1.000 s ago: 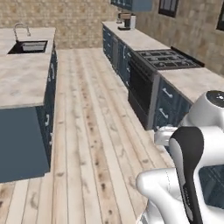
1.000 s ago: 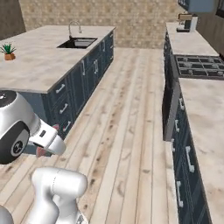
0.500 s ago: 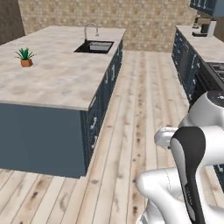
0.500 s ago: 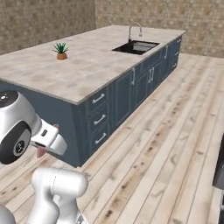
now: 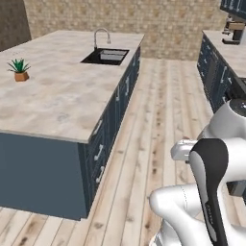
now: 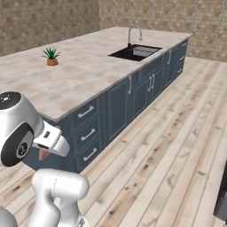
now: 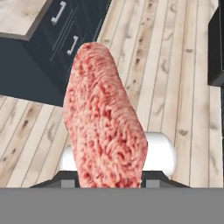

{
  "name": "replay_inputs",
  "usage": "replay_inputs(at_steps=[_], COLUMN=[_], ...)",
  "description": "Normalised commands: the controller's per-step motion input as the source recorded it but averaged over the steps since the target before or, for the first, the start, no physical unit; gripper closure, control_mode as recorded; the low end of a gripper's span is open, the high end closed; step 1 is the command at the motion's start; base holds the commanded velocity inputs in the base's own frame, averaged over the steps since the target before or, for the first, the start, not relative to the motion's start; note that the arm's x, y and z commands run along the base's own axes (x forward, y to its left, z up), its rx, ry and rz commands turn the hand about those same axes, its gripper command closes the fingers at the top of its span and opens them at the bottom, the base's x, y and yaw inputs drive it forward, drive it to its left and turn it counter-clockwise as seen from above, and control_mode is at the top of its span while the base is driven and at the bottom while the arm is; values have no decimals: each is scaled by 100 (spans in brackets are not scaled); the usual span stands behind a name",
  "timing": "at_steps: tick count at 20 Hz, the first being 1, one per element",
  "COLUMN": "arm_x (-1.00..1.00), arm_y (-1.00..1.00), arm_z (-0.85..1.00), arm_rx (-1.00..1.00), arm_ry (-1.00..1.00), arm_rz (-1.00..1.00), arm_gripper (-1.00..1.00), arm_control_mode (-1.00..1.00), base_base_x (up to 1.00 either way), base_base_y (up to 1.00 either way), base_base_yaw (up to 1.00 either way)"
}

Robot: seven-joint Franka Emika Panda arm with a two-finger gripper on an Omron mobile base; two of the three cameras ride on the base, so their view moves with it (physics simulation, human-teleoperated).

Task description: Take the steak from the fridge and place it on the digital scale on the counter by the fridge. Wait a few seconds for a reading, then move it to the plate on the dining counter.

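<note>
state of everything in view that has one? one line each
steak: held in the gripper, off the floor, above wood planks
gripper: shut on the steak
dining counter: no plate visible on the part in view
sink: inset in the dining counter, basin looks empty
tap: upright, no water seen
potted plant: upright on the dining counter
drawers: closed

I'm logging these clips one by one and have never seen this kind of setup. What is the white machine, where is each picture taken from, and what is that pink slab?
All three pictures are computer-rendered. The white machine is a robot arm on a driving base. Two cameras ride on that base, behind the arm. They look out over the dining counter, which has a sink and a potted plant. The third camera sits on the hand, looking along the gripper. The pink slab is the steak, held in the gripper above the wooden floor.
</note>
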Motion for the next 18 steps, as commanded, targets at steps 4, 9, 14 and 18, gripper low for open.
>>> replay_inputs(at_steps=[4, 9, 14, 18], arm_x=[0, 0, 0, 0], arm_y=[0, 0, 0, 0], arm_z=[0, 0, 0, 0], arm_rx=[0, 0, 0, 0], arm_ry=[0, 0, 0, 0], arm_rz=[0, 0, 0, 0], arm_gripper=[100, 100, 100, 100], arm_control_mode=[100, 100, 100, 100], base_base_x=[58, 66, 67, 47], base_base_y=[-34, -37, -41, -26], base_base_yaw=[0, -4, -5, 1])
